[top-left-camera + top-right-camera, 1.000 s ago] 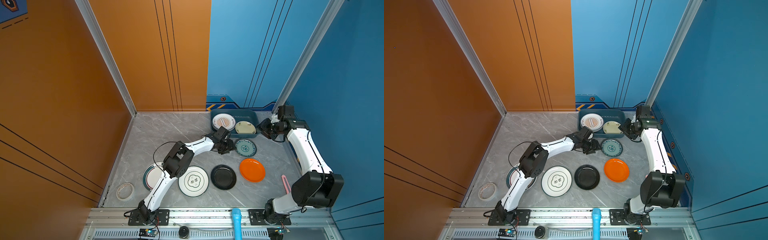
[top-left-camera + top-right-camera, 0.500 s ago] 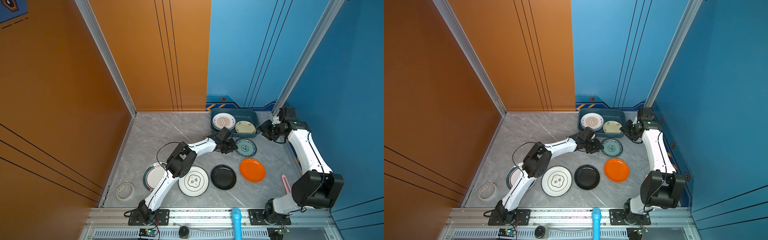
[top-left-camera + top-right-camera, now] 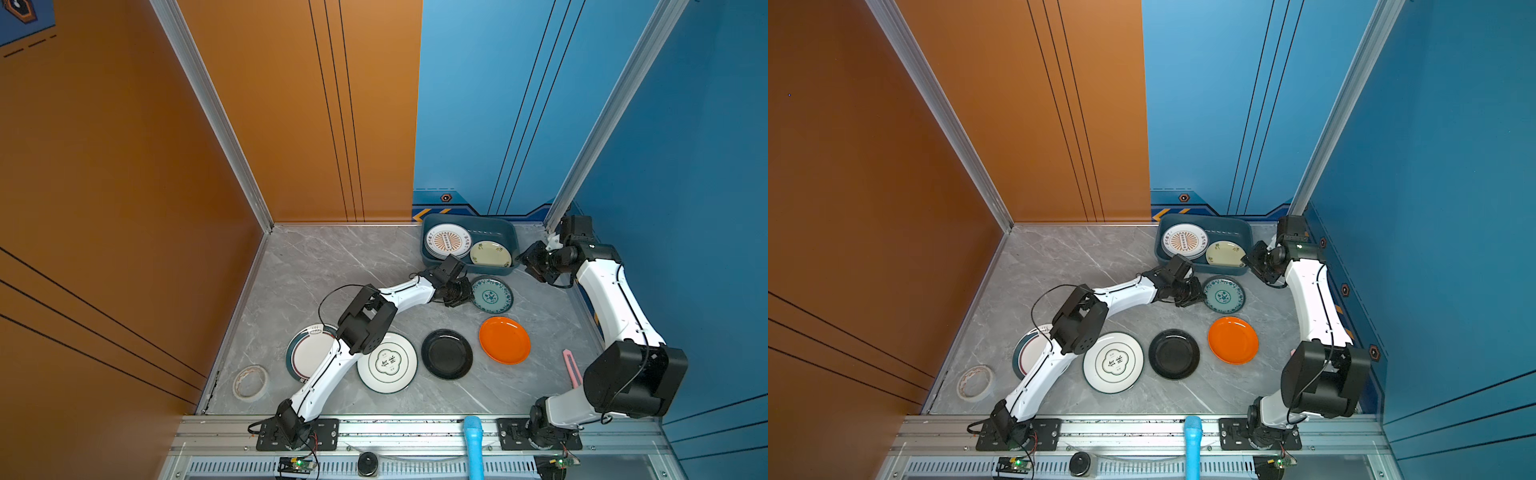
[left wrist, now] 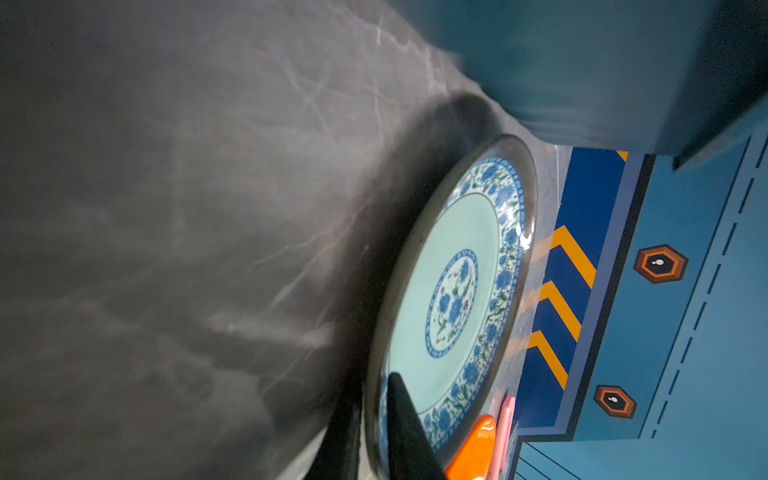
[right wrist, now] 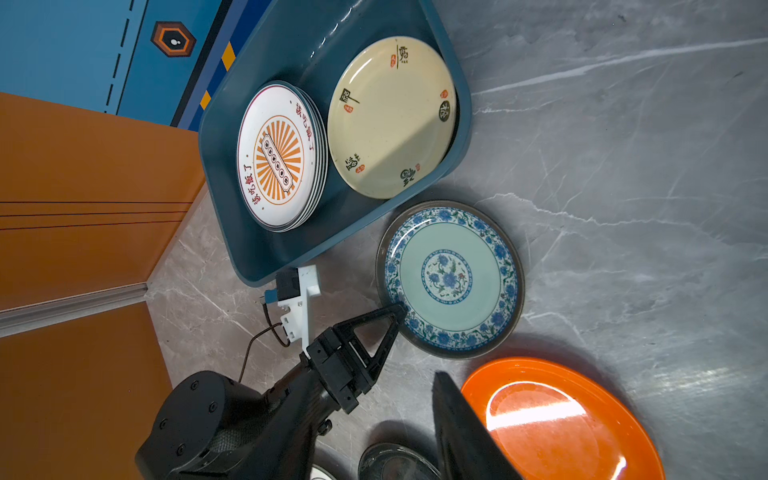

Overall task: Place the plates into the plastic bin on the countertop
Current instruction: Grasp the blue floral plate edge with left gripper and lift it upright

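In both top views the round teal-patterned plate (image 3: 492,294) lies on the grey marble countertop (image 3: 332,266), just beside the dark teal plastic bin (image 3: 494,230), with the right gripper (image 3: 532,266) near the bin. Left wrist view: the left gripper's (image 4: 374,401) black fingers (image 4: 405,428) clamp the plate's rim. Right wrist view: the right jaws are part open.

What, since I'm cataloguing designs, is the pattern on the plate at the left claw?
Plate: pale teal, blue flower medallion and border, dark rim; right wrist view.

The left tool (image 5: 400,311) has reached the teal plate (image 5: 451,278) and closed, seemingly pinching its rim
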Motion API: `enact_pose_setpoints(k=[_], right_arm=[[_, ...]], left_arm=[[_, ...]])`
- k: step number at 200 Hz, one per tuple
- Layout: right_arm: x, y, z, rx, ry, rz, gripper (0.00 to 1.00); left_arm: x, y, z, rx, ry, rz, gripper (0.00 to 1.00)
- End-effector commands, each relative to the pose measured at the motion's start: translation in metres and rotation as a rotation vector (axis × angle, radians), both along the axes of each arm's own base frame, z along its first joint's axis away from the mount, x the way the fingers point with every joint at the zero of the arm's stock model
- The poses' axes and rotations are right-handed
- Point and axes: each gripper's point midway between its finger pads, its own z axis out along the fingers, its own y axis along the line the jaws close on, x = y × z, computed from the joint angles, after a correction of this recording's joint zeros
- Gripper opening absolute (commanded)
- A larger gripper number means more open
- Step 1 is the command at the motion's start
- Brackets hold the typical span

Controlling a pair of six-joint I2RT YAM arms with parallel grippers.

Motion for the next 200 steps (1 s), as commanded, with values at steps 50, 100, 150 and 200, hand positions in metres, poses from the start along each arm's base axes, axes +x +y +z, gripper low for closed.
enact_pose_setpoints(k=[50,100,150,200], right_arm=[[-0.005,-0.003,0.003,0.0,-0.018,-0.003,0.47],[-0.003,-0.004,0.005,0.0,-0.024,-0.006,0.47],[0.001,0.0,0.004,0.011,-0.028,0.021,0.47],[0.018,0.024,0.013,0.098,-0.094,0.165,0.51]], left_arm=[[-0.015,0.01,0.008,0.03,0.035,-0.026,0.02],[-0.021,0.028,0.052,0.026,-0.004,-0.036,0.0],[-0.019,0.063,0.088,0.039,-0.068,-0.02,0.0],[-0.019,0.107,0.116,0.091,-0.137,-0.078,0.0]])
